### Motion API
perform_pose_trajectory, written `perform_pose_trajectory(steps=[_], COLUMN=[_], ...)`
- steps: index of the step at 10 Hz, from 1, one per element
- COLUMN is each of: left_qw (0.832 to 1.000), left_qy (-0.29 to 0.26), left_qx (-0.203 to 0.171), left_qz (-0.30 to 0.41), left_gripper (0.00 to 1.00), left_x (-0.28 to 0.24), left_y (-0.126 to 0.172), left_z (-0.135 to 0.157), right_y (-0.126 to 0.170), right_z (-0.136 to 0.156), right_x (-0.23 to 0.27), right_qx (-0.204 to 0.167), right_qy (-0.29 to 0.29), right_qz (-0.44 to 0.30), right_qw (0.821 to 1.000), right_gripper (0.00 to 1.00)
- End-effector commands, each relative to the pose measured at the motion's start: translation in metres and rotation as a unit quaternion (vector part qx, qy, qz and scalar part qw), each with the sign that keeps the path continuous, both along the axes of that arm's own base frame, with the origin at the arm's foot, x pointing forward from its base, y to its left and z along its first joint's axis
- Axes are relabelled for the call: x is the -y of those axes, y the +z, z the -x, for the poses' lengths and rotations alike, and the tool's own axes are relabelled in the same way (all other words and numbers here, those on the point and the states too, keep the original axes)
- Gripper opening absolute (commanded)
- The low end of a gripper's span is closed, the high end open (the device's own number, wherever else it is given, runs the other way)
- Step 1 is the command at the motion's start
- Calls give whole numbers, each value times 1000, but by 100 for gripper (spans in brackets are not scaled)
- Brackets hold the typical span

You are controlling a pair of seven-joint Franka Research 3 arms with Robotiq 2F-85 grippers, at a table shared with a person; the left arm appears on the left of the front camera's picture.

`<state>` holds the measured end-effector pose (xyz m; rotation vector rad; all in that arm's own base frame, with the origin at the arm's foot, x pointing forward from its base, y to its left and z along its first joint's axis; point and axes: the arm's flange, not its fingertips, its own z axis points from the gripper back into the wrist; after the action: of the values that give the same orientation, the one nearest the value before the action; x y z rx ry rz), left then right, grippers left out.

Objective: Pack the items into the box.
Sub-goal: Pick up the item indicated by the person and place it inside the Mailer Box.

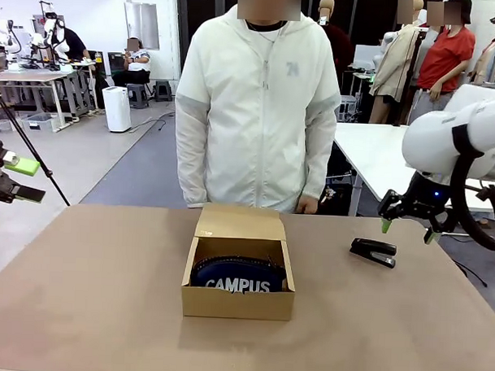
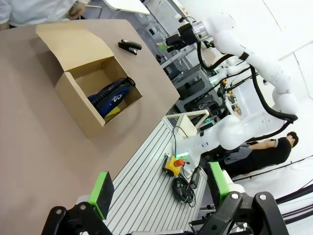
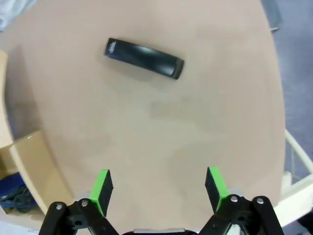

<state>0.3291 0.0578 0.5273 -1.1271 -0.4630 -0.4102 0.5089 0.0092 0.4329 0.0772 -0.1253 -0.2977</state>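
The brown cardboard box (image 1: 237,301) stands mid-table with its flap lid folded back toward the person. Inside it lies the navy pencil case (image 1: 239,275) with white "CAMPUS" lettering; the left wrist view shows the same case (image 2: 111,96) in the box (image 2: 73,100). The black stapler (image 1: 373,252) lies on the table right of the box, and the right wrist view sees it from above (image 3: 144,58). My right gripper (image 1: 408,230) hovers open just above and right of the stapler, nothing between its fingers (image 3: 158,188). My left gripper (image 2: 161,192) is open off the table's left side.
A person in a white jacket (image 1: 257,104) stands at the far edge behind the box, one hand (image 1: 307,205) at the table edge. The brown table (image 1: 89,310) is bare around the box. An emergency-stop button (image 2: 177,164) sits on the robot base frame.
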Motion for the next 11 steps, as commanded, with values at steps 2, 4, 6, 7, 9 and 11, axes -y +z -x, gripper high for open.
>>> perform_pose_trajectory(steps=[2, 4, 6, 7, 9, 11], left_qw=[1000, 1000, 1000, 1000, 1000, 1000], left_qy=[-9, -9, -9, -9, -9, -9], left_qx=[7, 7, 7, 7, 7, 7], left_qz=[-1, -1, -1, -1, -1, -1], left_gripper=[100, 100, 100, 100, 100, 100], left_x=[-3, -3, -3, -3, -3, -3], left_y=[-1, -1, -1, -1, -1, -1], left_z=[1, 1, 1, 1, 1, 1], right_y=[-21, -44, -76, -85, -88, -88], right_z=[-83, -118, -147, -153, -140, -140], right_x=[-7, -11, -19, -22, -18, -18], right_qx=[-50, -65, -89, -89, -81, -81], right_qy=[14, 10, -8, -7, 14, 14], right_qz=[73, 71, 64, 63, 61, 61], right_qw=[996, 995, 994, 994, 995, 995], right_gripper=[100, 100, 100, 100, 100, 100])
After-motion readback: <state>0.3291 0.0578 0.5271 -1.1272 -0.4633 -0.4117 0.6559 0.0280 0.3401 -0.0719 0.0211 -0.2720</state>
